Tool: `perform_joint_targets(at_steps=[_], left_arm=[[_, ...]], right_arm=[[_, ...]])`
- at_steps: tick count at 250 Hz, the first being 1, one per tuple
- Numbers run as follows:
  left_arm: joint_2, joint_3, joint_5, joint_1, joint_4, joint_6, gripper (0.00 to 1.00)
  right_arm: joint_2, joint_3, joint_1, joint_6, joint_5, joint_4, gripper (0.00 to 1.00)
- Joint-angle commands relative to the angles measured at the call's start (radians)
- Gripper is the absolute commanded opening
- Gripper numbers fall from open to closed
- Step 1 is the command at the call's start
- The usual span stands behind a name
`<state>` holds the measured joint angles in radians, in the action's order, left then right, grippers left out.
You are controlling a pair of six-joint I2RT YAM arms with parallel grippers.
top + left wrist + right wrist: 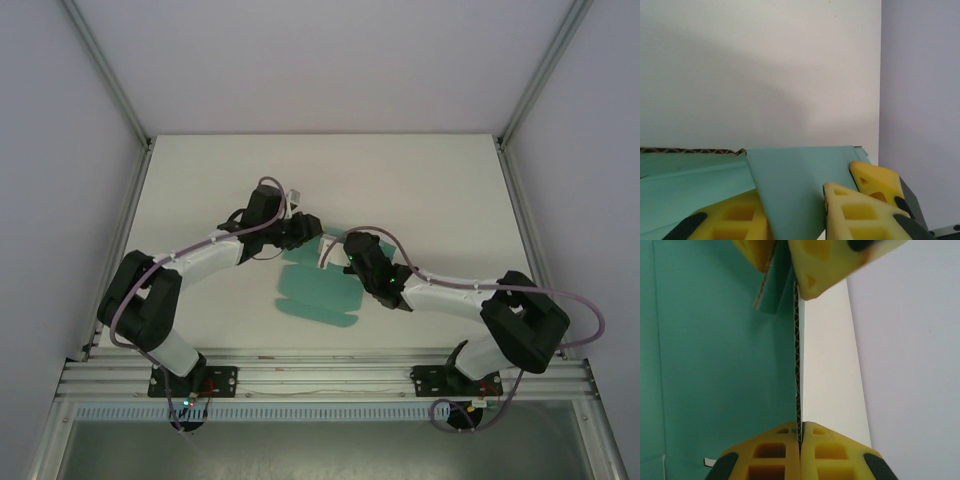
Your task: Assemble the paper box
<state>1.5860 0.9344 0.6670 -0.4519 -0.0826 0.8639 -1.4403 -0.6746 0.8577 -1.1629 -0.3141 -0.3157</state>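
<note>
Item 1: paper box [312, 292], a teal-green die-cut corrugated-card sheet, lying mostly flat on the white table [430, 190], with its far edge raised.
Item 2: left gripper [303, 232], at the box's far left corner; its yellow fingers [860, 210] are clamped on an upturned flap.
Item 3: right gripper [800, 427], at the box's far edge, pinched tight on the standing card edge, facing the left gripper's pads along it.
Item 4: aluminium rail [320, 375], nearer than the box, carrying both arm bases.
</note>
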Motion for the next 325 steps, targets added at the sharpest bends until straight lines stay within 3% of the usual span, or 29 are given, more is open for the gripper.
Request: perform_joint_targets(at_steps=[1, 54, 80, 92, 111, 142, 193, 235, 261, 325], left_arm=[[-0.046, -0.022, -0.064, -0.008, -0.047, 0.024, 0.21], [-0.110, -0.065, -0.083, -0.008, -0.040, 0.009, 0.23], [-0.157, -0.054, -0.162, -0.008, 0.103, -0.070, 0.45], [-0.195, -0.057, -0.223, -0.007, 0.179, -0.113, 0.63], [-0.271, -0.088, -0.323, -0.002, 0.264, -0.169, 0.82], [-0.400, -0.178, -0.444, 0.052, 0.366, -0.219, 1.00], [-0.505, -0.373, -0.383, 0.237, 0.294, -0.264, 1.00], [-0.493, -0.415, -0.352, 0.242, 0.227, -0.296, 0.99], [-0.469, -0.424, -0.402, 0.244, 0.201, -0.293, 0.99], [-0.388, -0.417, -0.347, 0.243, 0.066, -0.307, 0.94]], right_arm=[[0.038, 0.012, 0.018, 0.027, 0.030, -0.012, 0.00], [0.055, 0.018, 0.017, 0.039, 0.027, -0.007, 0.00], [0.064, 0.020, 0.019, 0.038, 0.009, 0.000, 0.00], [0.072, 0.021, 0.018, 0.044, 0.007, 0.013, 0.00], [0.077, 0.026, 0.018, 0.052, -0.001, 0.023, 0.00], [0.091, 0.037, 0.017, 0.062, -0.006, 0.022, 0.00], [0.134, 0.032, -0.007, 0.144, 0.067, 0.068, 0.00], [0.167, 0.035, -0.057, 0.222, 0.194, 0.080, 0.00], [0.192, 0.035, -0.078, 0.229, 0.289, 0.100, 0.00], [0.188, 0.014, -0.087, 0.250, 0.294, 0.124, 0.00]])
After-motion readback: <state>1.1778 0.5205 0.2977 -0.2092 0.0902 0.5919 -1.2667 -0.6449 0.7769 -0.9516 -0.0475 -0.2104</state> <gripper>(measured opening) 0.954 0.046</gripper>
